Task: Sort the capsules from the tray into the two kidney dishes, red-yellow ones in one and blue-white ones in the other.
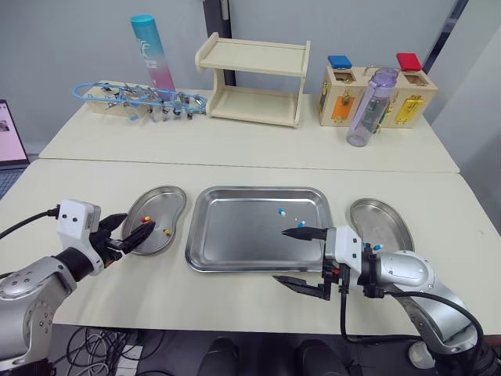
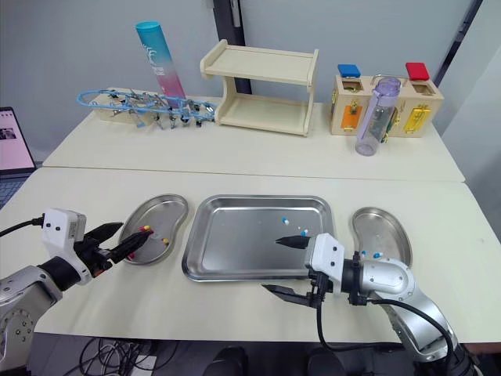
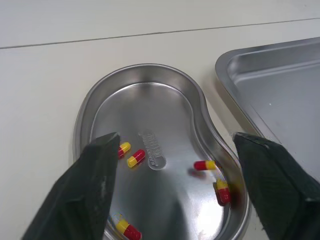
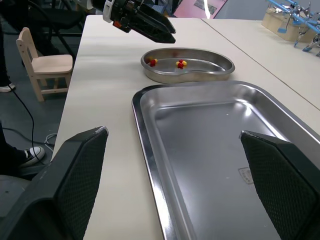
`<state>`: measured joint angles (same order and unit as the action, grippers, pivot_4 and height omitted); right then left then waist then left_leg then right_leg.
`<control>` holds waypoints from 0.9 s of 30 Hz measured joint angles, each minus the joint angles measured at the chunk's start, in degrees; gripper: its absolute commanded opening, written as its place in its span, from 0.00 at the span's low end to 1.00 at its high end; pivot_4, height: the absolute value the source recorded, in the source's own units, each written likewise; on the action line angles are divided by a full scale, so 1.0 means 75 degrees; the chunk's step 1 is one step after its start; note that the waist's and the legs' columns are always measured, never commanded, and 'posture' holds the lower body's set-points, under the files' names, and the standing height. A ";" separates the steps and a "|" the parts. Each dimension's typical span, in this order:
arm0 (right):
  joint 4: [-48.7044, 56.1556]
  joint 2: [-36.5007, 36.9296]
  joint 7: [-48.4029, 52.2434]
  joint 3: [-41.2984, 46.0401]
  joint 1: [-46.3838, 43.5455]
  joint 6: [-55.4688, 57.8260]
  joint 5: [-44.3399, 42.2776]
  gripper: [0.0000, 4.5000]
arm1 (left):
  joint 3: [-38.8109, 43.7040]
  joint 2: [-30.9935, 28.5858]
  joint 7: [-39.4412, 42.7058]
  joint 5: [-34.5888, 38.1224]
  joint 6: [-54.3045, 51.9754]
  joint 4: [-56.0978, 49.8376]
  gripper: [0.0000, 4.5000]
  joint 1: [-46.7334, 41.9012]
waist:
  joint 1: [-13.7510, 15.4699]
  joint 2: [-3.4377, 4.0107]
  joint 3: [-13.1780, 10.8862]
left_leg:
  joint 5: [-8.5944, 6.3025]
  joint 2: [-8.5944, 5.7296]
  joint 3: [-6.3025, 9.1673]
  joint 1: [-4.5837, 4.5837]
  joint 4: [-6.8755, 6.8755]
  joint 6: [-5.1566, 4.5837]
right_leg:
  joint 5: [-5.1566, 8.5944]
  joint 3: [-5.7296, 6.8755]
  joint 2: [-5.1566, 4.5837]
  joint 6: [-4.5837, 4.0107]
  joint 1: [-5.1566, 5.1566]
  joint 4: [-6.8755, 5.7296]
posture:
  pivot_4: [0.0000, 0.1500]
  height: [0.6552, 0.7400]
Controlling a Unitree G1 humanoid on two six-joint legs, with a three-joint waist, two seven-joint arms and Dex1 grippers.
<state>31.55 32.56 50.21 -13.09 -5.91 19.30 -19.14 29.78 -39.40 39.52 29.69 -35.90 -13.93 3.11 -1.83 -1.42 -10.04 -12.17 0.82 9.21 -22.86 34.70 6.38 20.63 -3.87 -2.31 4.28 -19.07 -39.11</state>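
Two blue-white capsules [image 1: 280,211] lie in the tray [image 1: 235,254], far half, just beyond the right gripper's [image 1: 282,255] upper fingertip; right arm nearer. Its fingers are spread wide, empty. Left gripper [image 1: 137,226] gapes empty over the dish [image 1: 160,197] of red-yellow ones. Capsule axes too small to read.

wall [image 1: 63,47] — pale grey | cream tables [image 1: 235,149] — two, edge to edge | small wooden chair [image 4: 49,64] beside

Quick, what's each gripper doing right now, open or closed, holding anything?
Left gripper: jaws open, empty.
Right gripper: jaws open, empty.
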 measured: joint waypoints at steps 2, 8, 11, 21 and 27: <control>0.0009 0.0001 -0.0043 -0.0005 0.0022 -0.0003 0.0027 1.00 | 0.0104 -0.0084 0.0074 0.0111 0.0003 -0.0001 0.99 0.0036 | -0.0006 0.0000 0.0000 | 0.0000 0.0001 0.0000 0.0000 -0.0001 0.0000 | 0.0000 0.0001 0.0000 0.0000 -0.0001 0.0000 | 1.00 1.00; 0.0042 0.0057 -0.0219 -0.0004 0.0353 -0.0248 0.0365 1.00 | 0.0676 -0.0658 0.0769 0.0254 0.0221 0.0000 0.99 0.0631 | -0.0007 0.0001 -0.0001 | 0.0000 0.0001 -0.0005 0.0000 -0.0012 0.0001 | 0.0001 -0.0004 0.0000 0.0000 -0.0006 0.0007 | 1.00 1.00; 0.0106 0.0340 -0.0225 0.0089 0.0800 -0.0487 0.0541 1.00 | 0.1047 -0.0897 0.1171 0.0187 0.0562 0.0187 0.99 0.1109 | -0.0002 0.0005 -0.0003 | 0.0000 0.0001 -0.0007 0.0000 -0.0013 0.0001 | 0.0001 -0.0005 -0.0001 -0.0001 -0.0006 0.0007 | 1.00 1.00; -0.0067 0.1882 0.0380 0.4265 0.3248 -0.0252 -0.0194 1.00 | 0.1632 -0.1219 0.1609 -0.0623 0.1747 0.2504 0.99 0.1913 | 0.0029 -0.0010 0.0000 | -0.0002 -0.0001 -0.0010 0.0001 -0.0024 0.0002 | 0.0002 -0.0003 -0.0005 -0.0002 -0.0001 0.0016 | 1.00 1.00; -0.1617 0.2601 0.1599 0.6099 0.4265 -0.0855 -0.0191 1.00 | 0.1632 -0.1330 0.2030 -0.0703 0.2001 0.2799 0.99 0.2319 | -0.0005 -0.0010 0.0000 | -0.0002 0.0004 -0.0023 0.0010 -0.0027 0.0001 | 0.0005 -0.0013 -0.0004 -0.0006 0.0001 0.0017 | 1.00 1.00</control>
<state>19.43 52.07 62.21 32.65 26.08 12.89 -20.57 42.02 -49.37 54.75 24.41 -20.90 7.07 20.50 -1.86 -1.50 -10.04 -12.19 0.85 9.04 -22.78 34.49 6.39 20.67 -3.97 -2.34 4.23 -19.06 -38.98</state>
